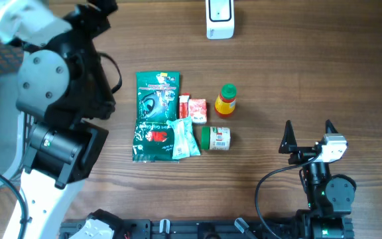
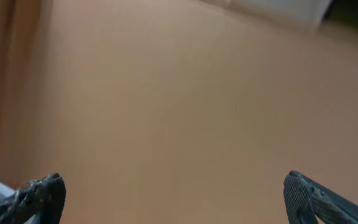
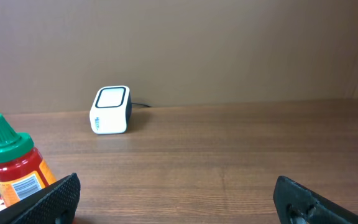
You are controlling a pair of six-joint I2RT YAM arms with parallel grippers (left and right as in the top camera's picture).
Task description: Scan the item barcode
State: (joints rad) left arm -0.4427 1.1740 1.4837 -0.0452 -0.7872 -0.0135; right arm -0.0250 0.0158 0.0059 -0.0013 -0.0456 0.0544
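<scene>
- The left gripper (image 2: 174,200) is hanging with its fingers spread wide and nothing between them. Its wrist camera is showing only a blurred brown surface, so what lies under it cannot be told.
- The left arm (image 1: 52,86) is standing raised at the left edge of the table (image 1: 310,66), near the overhead camera, and is blocking part of that side from view.
- The right gripper (image 1: 308,136) is resting low at the near right with its fingers also parted wide and holding nothing. It is pointing toward the far edge, probably a waiting pose that keeps the work area open.
- The barcode scanner (image 1: 219,20) is sitting upright at the far edge, well apart from the goods, with its window facing the near side so that a label can be presented to it.
- No item is being held; all are lying grouped at the table centre:
  - an orange bottle (image 1: 226,99) with a green cap, upright, its barcode showing in the right wrist view;
  - a green-lidded jar (image 1: 215,138) on its side, just nearer than the bottle;
  - two green pouches (image 1: 158,96) lying flat, one behind the other;
  - small red packets (image 1: 194,108) and a teal sachet (image 1: 186,136) between pouches and jar.
- Judgement: the pick is not yet begun. The tight grouping is leaving little finger room; bottle and jar, on the right flank, are looking the most reachable.
- Nothing is obstructing the path from goods to scanner.
</scene>
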